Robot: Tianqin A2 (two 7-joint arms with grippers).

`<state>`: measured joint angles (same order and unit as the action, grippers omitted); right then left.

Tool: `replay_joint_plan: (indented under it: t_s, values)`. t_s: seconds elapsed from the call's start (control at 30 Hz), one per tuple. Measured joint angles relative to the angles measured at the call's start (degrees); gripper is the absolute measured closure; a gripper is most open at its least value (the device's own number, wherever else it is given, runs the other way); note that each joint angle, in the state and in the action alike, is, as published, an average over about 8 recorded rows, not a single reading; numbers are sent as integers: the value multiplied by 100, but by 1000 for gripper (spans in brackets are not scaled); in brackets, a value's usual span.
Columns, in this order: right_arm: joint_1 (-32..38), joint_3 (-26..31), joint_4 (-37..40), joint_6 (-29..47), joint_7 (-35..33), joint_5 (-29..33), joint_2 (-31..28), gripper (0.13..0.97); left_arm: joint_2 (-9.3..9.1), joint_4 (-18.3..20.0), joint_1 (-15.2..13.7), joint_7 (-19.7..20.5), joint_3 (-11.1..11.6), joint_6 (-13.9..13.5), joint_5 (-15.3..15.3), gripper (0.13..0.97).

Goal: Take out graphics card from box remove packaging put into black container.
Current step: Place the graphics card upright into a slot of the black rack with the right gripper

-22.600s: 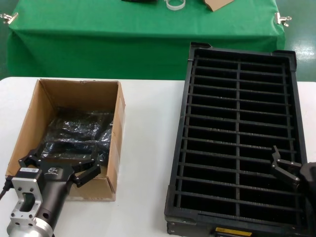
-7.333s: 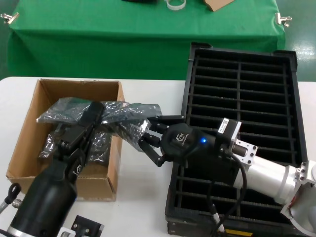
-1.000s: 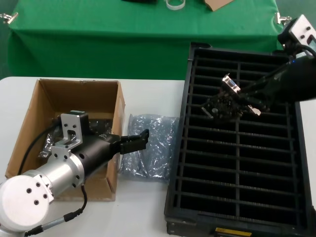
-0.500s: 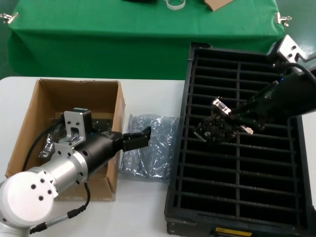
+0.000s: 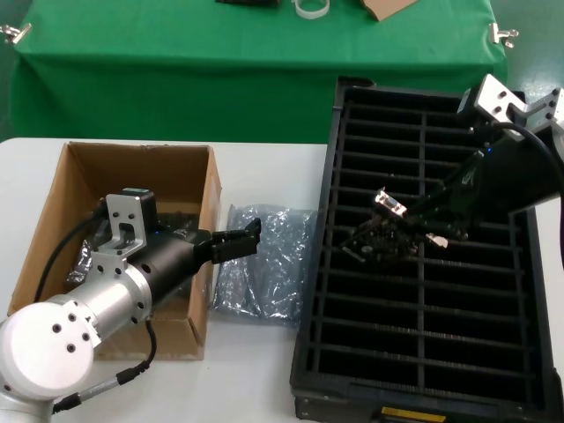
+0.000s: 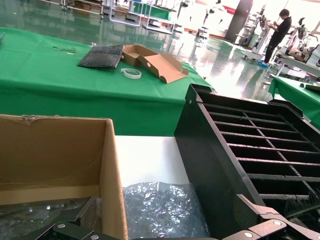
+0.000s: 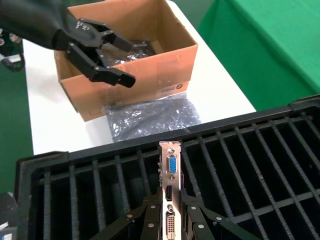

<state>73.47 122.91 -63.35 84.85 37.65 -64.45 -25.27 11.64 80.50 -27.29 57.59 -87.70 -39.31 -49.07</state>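
Observation:
My right gripper (image 5: pixel 412 233) is shut on the graphics card (image 5: pixel 384 234), a dark board with a silver end bracket (image 7: pixel 171 175) that carries a blue port. It hangs tilted just above the slots in the middle of the black container (image 5: pixel 315 291). The packaging (image 5: pixel 269 264), a crinkly grey bag, lies flat on the white table between the box (image 5: pixel 77 176) and the container. My left gripper (image 5: pixel 234 242) stands open with nothing in it, reaching over the box's right wall above the bag's edge. The bag (image 6: pixel 160 207) shows between its fingers.
More shiny bagged cards (image 5: pixel 173 217) lie inside the box. A green-clothed table (image 5: pixel 176 70) stands behind, with a tape roll (image 5: pixel 313 7) and a cardboard scrap (image 5: pixel 386 7). The container's near end carries a yellow label (image 5: pixel 410 412).
My right gripper has taken hold of the card and brought it to just over the tray's middle slots. The left gripper has moved across to the box's right wall.

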Motion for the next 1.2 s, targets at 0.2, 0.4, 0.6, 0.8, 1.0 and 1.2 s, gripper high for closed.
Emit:
replay_joint_plan:
  t_s: [0.2,0.4,0.6,0.8,1.0,1.2]
  values:
    - [67,145,37,110,-85,-70,-17,906,-19,-31,-7,-64,21,18,-37,132]
    - [129,261,-49,207,-47,-71,-52,906,-44,-30,4,-109,35,32,-52,132]
    - [213,368,-89,302,13,-32,-64,906,-71,19,45,-137,53,39,-64,132]
    - [351,505,9,413,35,8,-15,906,-68,95,114,-162,86,38,-106,132]
    - [542,647,280,470,-14,42,101,906,-45,149,178,-185,123,38,-150,132]
    - [745,757,622,450,-102,124,261,906,-21,154,216,-206,154,48,-181,132]
